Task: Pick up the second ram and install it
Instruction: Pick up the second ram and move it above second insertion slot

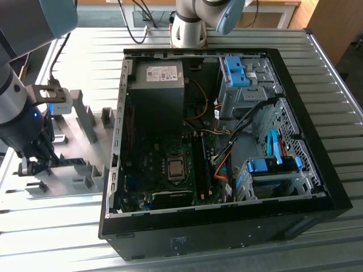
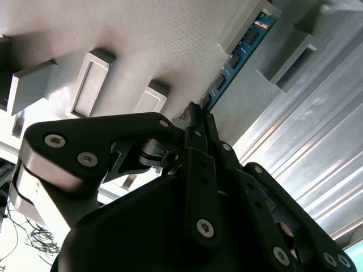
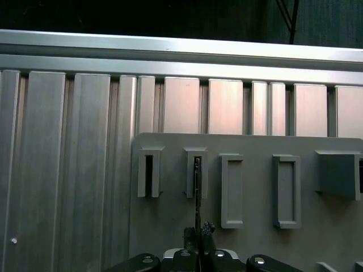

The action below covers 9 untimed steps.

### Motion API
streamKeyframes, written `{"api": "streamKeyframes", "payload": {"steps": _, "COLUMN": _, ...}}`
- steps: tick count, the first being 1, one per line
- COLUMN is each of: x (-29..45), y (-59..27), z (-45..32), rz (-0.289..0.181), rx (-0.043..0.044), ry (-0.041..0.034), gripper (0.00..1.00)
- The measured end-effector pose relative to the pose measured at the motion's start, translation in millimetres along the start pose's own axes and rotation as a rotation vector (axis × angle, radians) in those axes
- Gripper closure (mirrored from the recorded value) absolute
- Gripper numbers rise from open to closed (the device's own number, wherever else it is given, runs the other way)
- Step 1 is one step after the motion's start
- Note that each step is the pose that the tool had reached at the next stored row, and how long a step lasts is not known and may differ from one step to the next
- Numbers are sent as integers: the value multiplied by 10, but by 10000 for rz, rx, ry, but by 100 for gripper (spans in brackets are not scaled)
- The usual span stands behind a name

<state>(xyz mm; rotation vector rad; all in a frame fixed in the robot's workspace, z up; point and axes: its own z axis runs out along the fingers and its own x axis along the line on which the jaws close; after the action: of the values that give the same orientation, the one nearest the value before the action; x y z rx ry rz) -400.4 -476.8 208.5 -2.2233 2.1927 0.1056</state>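
The second ram (image 2: 241, 50) is a thin blue-green board with black chips, standing on edge in a slot of the grey holder plate (image 2: 142, 39). In the first wrist view the second ram (image 3: 197, 187) shows edge-on, one end in a holder block (image 3: 196, 173). My gripper (image 2: 195, 116) is shut on the stick's near end, fingers pressed on both faces. The gripper (image 3: 198, 231) is low over the plate. In the exterior view the gripper (image 1: 35, 164) sits at the left by the holder plate (image 1: 79, 170), with the second ram (image 1: 68, 161) beside it.
An open black computer case (image 1: 317, 187) lies at the exterior view's right, its motherboard (image 1: 170, 170) with memory slots (image 1: 198, 161) exposed, plus blue drive latches (image 1: 235, 71) and cables. Grey holder blocks (image 1: 85, 122) rise from the plate. The table (image 1: 51, 238) is ribbed aluminium.
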Motion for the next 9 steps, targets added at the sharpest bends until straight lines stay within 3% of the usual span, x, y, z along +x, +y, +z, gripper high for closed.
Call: {"api": "streamKeyframes", "payload": {"steps": 9, "x": -2, "y": 1, "z": -31, "rz": 0, "rx": 1, "ry": -1, "gripper": 86}}
